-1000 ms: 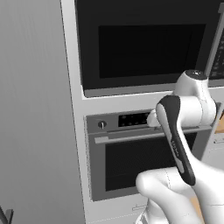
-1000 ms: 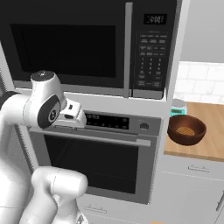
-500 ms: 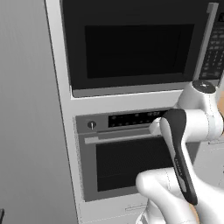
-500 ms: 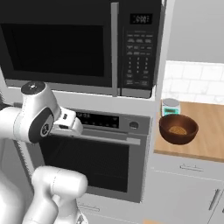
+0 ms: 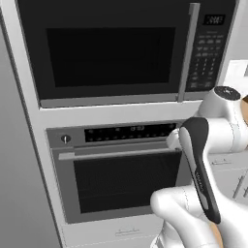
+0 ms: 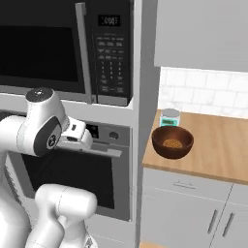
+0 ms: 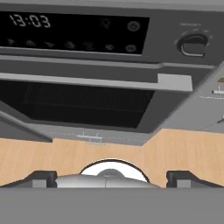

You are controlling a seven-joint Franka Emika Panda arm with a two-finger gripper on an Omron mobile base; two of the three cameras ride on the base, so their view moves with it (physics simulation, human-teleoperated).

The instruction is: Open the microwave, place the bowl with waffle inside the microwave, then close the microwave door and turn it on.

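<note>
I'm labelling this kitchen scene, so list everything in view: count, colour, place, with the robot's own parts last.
microwave: one, black, built in above the oven
microwave door: one, black with dark glass, shut, slim handle at its right edge
keypad panel: one, black, right of the door
wall oven: one, steel, below the microwave, door shut
bowl with waffle: one, dark brown with tan waffle, on the wooden counter
jar: one, teal with a grey lid, behind the bowl
base cabinets: grey, under the counter
arm: one, white, in front of the oven
claw: one, dark tips, open, facing the oven
</note>
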